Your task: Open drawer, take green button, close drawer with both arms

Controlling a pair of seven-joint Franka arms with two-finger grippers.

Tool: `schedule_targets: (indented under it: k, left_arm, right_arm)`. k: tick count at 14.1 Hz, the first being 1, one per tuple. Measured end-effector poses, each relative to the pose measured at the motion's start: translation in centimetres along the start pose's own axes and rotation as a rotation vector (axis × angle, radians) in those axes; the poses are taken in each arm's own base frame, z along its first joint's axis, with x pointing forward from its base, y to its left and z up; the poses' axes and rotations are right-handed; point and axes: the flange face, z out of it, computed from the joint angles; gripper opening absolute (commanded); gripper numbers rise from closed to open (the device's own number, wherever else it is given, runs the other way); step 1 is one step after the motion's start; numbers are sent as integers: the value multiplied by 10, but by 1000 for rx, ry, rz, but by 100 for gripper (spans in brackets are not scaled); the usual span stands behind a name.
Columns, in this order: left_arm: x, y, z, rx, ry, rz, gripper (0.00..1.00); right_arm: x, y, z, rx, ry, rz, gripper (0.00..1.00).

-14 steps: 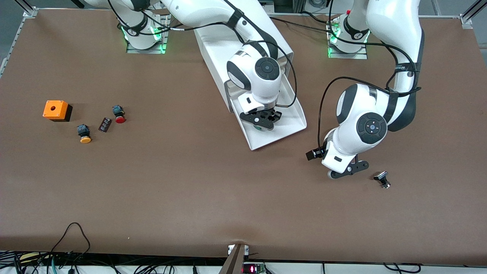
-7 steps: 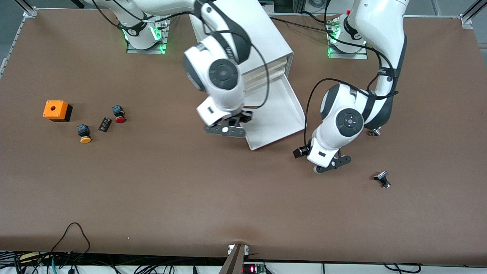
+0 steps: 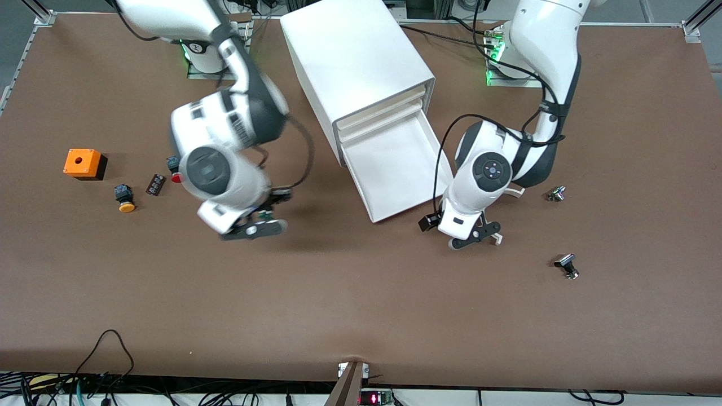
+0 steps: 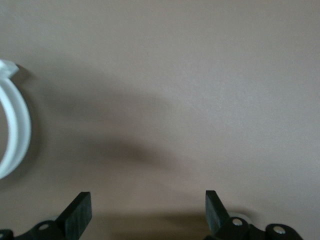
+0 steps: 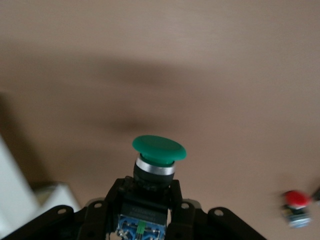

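Note:
My right gripper (image 3: pixel 255 226) hangs over bare table between the cabinet and the loose parts at the right arm's end. It is shut on the button (image 5: pixel 159 148), gripping the black-blue body with the green cap pointing out past the fingers (image 5: pixel 114 196). The drawer (image 3: pixel 418 192), lowest of three, stands pulled out of the white cabinet (image 3: pixel 355 56), and its tray shows nothing inside. My left gripper (image 3: pixel 476 237) is low over the table beside the drawer's front corner. It is open, with only brown table between its fingers (image 4: pixel 77 212).
An orange box (image 3: pixel 84 163), a yellow-capped button (image 3: pixel 124 197), a small black block (image 3: pixel 155 184) and a red-capped button (image 3: pixel 177 176) lie toward the right arm's end. Two small metal parts (image 3: pixel 557 193) (image 3: pixel 567 265) lie toward the left arm's end. A white curved piece (image 4: pixel 15 125) lies near the left gripper.
My right gripper has risen out of the drawer with the button and swung toward the right arm's end. My left gripper has moved closer to the drawer's front corner.

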Motion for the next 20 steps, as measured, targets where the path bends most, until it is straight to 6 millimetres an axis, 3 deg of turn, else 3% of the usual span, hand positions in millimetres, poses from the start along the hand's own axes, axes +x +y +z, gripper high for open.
schedule_targets:
  k: [3, 5, 9, 13, 15, 16, 17, 18, 20]
  left_arm:
    - [-13, 9, 20, 8, 1, -1, 100]
    - [-21, 13, 28, 17, -4, -2, 100]
    - [-34, 17, 34, 28, -12, -3, 100]
    - [-56, 21, 47, 46, -21, 6, 100]
    - [-61, 22, 50, 46, -12, 15, 100]
    - [-62, 22, 49, 45, -8, 15, 100]
    - [-63, 23, 49, 45, -6, 16, 100]
    - [-66, 23, 48, 46, -7, 18, 100]
    - [-78, 26, 46, 49, -10, 21, 100]
  right_arm:
    - [11, 90, 46, -18, -3, -46, 5]
    - [10, 124, 79, -8, 4, -47, 5]
    - [3, 165, 121, 46, 19, -55, 6]
    - [-8, 190, 169, 42, 87, -75, 17]
    - [-16, 194, 189, 53, 102, -79, 29]
    - [-19, 195, 197, 56, 111, -81, 47]
    - [-21, 196, 202, 56, 116, -81, 79]
    - [-22, 197, 203, 55, 117, -81, 92]
    - [-21, 196, 198, 54, 129, -82, 98]
